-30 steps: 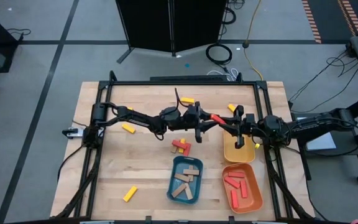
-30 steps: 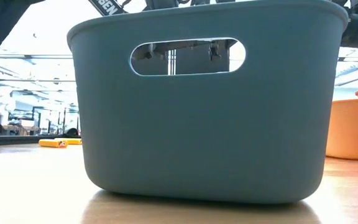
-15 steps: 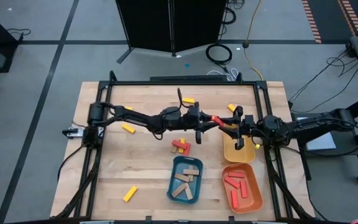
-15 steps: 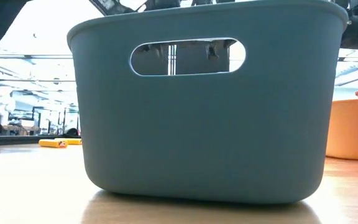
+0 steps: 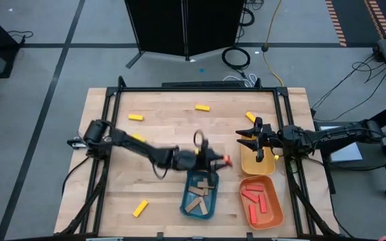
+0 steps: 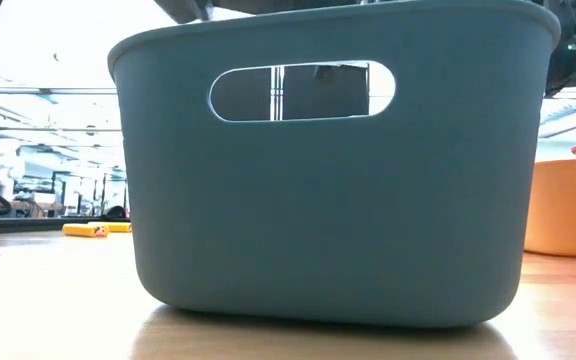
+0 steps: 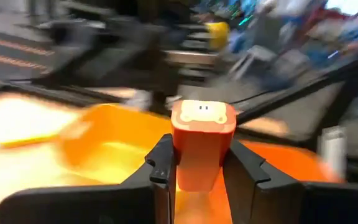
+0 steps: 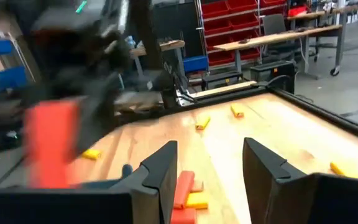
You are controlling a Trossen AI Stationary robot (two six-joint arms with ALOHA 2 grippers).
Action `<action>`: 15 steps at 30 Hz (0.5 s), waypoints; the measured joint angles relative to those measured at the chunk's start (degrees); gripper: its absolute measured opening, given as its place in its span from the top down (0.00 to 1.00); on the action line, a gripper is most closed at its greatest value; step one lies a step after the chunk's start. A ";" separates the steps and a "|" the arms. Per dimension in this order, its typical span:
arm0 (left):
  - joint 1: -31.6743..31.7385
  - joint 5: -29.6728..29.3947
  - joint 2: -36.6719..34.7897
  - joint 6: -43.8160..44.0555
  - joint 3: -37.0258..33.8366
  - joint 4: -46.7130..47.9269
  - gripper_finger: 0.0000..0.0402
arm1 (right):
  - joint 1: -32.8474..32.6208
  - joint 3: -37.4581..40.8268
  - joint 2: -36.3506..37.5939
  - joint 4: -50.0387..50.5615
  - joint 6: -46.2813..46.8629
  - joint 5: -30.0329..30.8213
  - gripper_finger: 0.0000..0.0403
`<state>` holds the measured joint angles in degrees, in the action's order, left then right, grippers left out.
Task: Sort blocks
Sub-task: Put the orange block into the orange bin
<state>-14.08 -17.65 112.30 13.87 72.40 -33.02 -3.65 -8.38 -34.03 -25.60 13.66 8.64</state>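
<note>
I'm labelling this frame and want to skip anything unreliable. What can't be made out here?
- Low view: the blue tray fills the frame, hiding its contents, both grippers and most of the table.
- Left wrist view: motion blur smears everything behind the red block in the left gripper.
- High view: the yellow tray is partly covered by the right gripper.

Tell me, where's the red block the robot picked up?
The red block is pinched in the left gripper, in the air just above the blue tray near the table's middle, with the orange tray off to the right.
</note>
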 joint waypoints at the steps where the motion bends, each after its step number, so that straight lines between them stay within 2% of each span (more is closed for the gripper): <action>1: -1.41 -0.43 1.19 0.99 0.06 -2.47 0.81 | 0.01 -0.02 0.03 -0.02 0.63 -0.02 0.73; 6: -6.40 -4.00 9.05 5.45 5.07 -6.68 0.81 | 0.01 0.00 0.77 0.29 3.86 -0.23 0.73; 11: -9.13 -3.34 19.95 5.87 18.98 -5.66 0.81 | 0.01 0.00 1.38 0.73 8.24 -4.33 0.73; 15: -9.79 -2.68 26.65 2.92 31.08 3.45 0.81 | -0.01 0.00 2.34 0.65 11.75 -8.24 0.73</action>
<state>-23.87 -20.33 138.95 16.78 103.48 -29.58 -3.66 -8.38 -31.69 -24.95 25.41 0.40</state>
